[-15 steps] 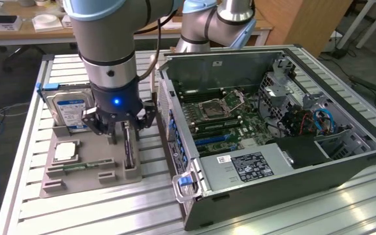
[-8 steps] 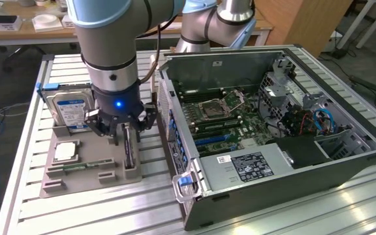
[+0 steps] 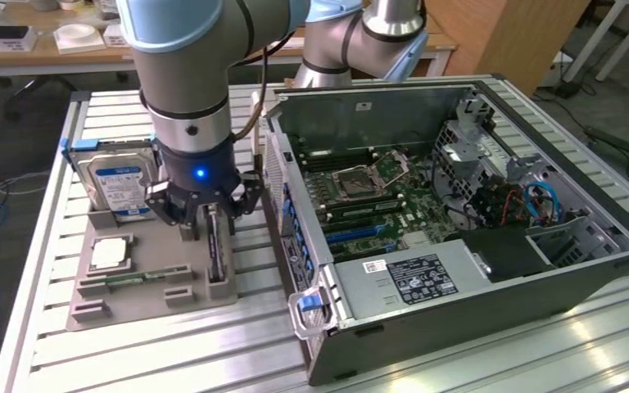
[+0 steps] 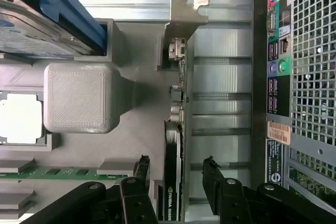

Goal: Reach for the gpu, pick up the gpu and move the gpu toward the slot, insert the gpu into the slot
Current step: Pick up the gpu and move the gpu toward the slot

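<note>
Your black tool (image 3: 210,221) is wide open, with one finger on each side of the thin flat black gpu card (image 4: 173,177), which stands on edge in the grey plastic tray (image 3: 128,307) beside the open computer case (image 3: 424,327), so centre it and close on the flat faces, away from the metal bracket (image 4: 184,17).

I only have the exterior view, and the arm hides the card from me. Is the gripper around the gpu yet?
Observer: Yes. In the wrist view the gripper straddles the gpu, one finger on each side.
Operator: Clamped on it?
Observer: No, it is open. A gap shows between each finger and the gpu.
Operator: Sure that is the gpu?
Observer: An NVIDIA label shows on its edge, between the fingers.
</note>
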Motion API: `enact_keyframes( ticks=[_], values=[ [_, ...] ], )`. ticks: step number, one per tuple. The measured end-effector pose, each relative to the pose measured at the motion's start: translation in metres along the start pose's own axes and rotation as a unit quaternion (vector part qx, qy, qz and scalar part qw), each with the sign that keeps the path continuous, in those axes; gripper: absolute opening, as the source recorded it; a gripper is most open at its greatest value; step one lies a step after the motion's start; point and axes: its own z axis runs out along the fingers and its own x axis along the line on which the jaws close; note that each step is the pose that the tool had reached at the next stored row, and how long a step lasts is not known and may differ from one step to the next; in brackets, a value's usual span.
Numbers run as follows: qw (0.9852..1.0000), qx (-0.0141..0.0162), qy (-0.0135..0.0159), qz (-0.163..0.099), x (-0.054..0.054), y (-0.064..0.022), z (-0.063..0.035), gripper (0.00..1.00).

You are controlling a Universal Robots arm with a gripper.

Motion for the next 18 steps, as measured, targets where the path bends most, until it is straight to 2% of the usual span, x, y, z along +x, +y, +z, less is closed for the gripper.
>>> enact_keyframes(
  ticks=[8, 18],
  values=[
    [1.0000, -0.0001, 0.0000, 0.000, 0.000, 0.0000, 0.0141, 0.53],
    [1.0000, 0.0000, 0.0000, 0.000, 0.000, 0.0000, 0.0154, 0.51]
  ],
)
